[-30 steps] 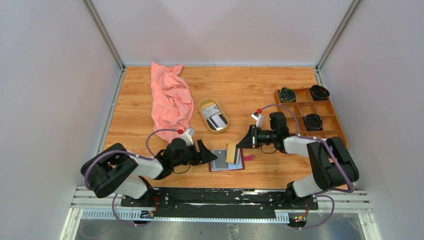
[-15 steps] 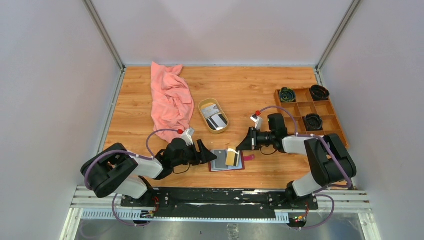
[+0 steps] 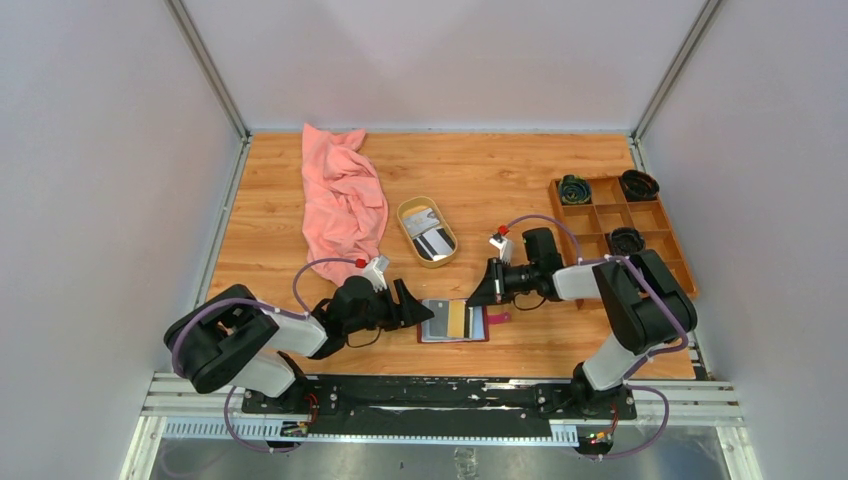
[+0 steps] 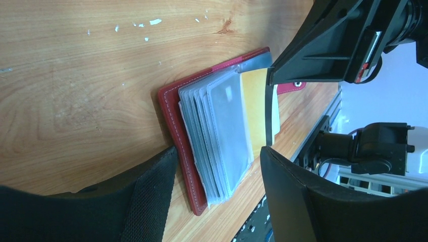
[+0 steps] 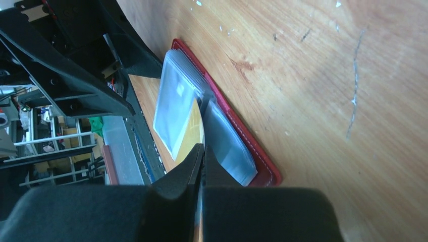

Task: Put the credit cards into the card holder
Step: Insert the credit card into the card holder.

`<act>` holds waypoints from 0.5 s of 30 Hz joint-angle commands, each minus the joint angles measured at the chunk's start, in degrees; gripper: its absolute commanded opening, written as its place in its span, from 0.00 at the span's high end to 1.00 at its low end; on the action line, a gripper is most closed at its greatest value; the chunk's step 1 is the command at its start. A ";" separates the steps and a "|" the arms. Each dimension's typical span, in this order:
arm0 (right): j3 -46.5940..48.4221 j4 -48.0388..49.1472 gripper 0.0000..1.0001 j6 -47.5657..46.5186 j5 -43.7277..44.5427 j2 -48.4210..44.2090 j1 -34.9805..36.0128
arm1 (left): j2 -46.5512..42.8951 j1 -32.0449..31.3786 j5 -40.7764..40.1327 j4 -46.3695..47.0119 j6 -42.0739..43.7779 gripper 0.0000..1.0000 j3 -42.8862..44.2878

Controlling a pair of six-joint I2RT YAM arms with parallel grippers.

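Card holder lies open and flat on the table, near the front edge between the two arms, red cover down and clear sleeves fanned up. The right gripper comes in low from the right with its jaws fully closed. The tips pinch the end of a yellow card, which lies nearly flat at the fold, between the fanned stack and a single sleeve on the right half. Can't tell if it's actually inside a pocket. The left gripper is at the holder's left end, jaws spread wide with one on each side of the sleeve stack, gripping nothing. Can't tell if the fingers press on the cover. More credit cards, pale and dark, sit in the oval tan dish further back, well apart from the holder. Pink cloth is crumpled to the left of the dish. Wooden compartment tray is at the far right with dark round objects in three cells.
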 commanded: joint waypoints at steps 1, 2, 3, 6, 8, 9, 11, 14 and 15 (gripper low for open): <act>1.78 -0.54 1.00 0.30 -0.05 2.34 1.60 | 2.28 -0.58 -2.05 -7.64 1.44 0.32 -0.84; 2.03 -0.54 1.00 0.46 -0.12 2.71 1.83 | 2.36 -0.58 -1.93 -7.66 1.48 0.32 -0.80; 2.30 -0.55 1.00 0.71 -0.21 3.13 2.05 | 2.41 -0.58 -1.93 -7.66 1.50 0.32 -0.80; 2.92 -0.61 1.00 1.56 -0.33 4.17 2.54 | 2.48 -0.58 -1.87 -7.62 1.53 0.32 -0.73; 3.08 -1.03 1.00 1.89 0.02 4.56 2.77 | 2.54 -0.58 -1.95 -7.63 1.54 0.32 -0.70; 3.21 -1.27 1.00 2.37 0.28 4.58 2.95 | 2.59 -0.58 -1.93 -7.66 1.53 0.32 -0.68; 3.70 -1.93 1.00 2.81 0.86 4.79 3.43 | 2.82 -0.58 -1.83 -7.66 1.61 0.32 -0.61; 4.80 -2.47 1.00 3.68 1.70 5.53 4.67 | 3.24 -0.58 -1.53 -7.66 1.70 0.32 -0.34; 5.17 -2.48 1.00 4.05 1.83 5.88 5.22 | 3.31 -0.58 -1.51 -7.64 1.71 0.32 -0.33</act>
